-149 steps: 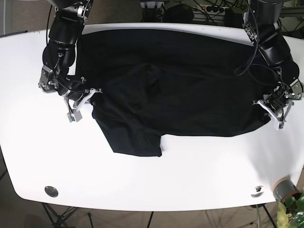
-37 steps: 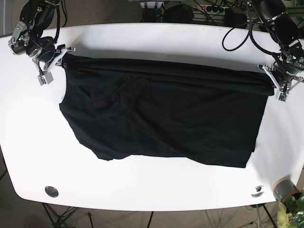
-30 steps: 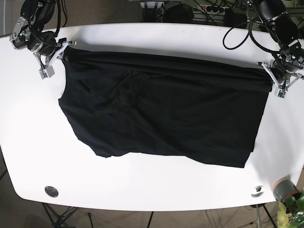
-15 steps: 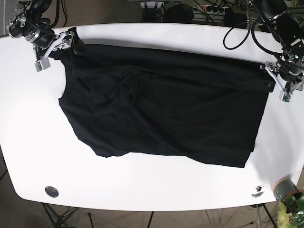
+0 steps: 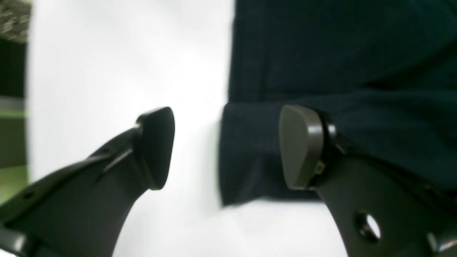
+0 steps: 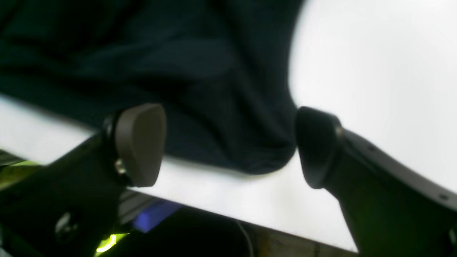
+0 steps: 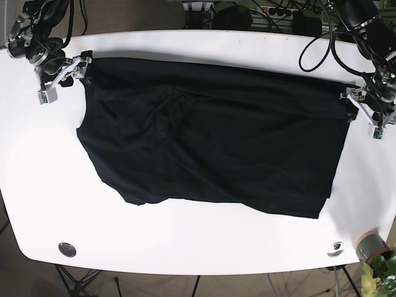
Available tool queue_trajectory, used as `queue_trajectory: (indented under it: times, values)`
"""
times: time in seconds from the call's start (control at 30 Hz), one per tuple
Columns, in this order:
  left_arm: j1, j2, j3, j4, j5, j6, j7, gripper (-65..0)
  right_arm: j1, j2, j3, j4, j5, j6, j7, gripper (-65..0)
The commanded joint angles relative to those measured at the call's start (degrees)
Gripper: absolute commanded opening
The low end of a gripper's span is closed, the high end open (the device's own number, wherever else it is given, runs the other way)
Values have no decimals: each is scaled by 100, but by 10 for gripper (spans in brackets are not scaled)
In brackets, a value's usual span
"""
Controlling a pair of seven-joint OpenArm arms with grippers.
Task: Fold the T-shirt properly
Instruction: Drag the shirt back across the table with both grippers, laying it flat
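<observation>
A black cotton T-shirt (image 7: 210, 136) lies spread flat on the white oval bench (image 7: 198, 247), covering most of the surface from the far edge toward the near edge, with a band of bare bench along the near side. Its far border runs almost parallel to the far edge of the bench; its near border is uneven, and shallow wrinkles gather in the fabric toward the bench's left end as seen from the base view. The left claw (image 7: 364, 106) sits at the shirt's far corner near the right-hand end of the bench in the base view. The left wrist view shows its jaws spread wide: one dark pad (image 5: 301, 146) rests over a folded-back cuff of fabric, the other over bare bench, and nothing is clamped between them. The right claw (image 7: 62, 74) sits at the opposite far corner, near the bench's left-hand end. The right wrist view shows its jaws also set wide apart, with a rounded lobe of the dark fabric (image 6: 221, 107) lying on the bench between the two pads but not pinched. A grey round inset (image 7: 67, 249) is set into the near left corner of the bench.
</observation>
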Motion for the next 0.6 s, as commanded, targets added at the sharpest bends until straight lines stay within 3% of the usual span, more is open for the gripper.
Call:
queue_trajectory:
  times: [0.0,0.07,0.33,0.57]
  values:
    - [-20,-133,79,-114,-36,-1,-461,-262,66,-8,-16,134,-242,-120,62,-119]
    - [183,-160,123,-325,-9,-1,-875,-271,66,-17,-16,169,-602,-208,71,-119]
    - [622,-133,141,-897,193,-1,-2237,-269,13,-175,-43,134,-1446,-172,484,-119]
    - [666,-151,141,-1820,193,487,-3204,-271,-22,-307,-51,-209,-1613,-164,668,-125]
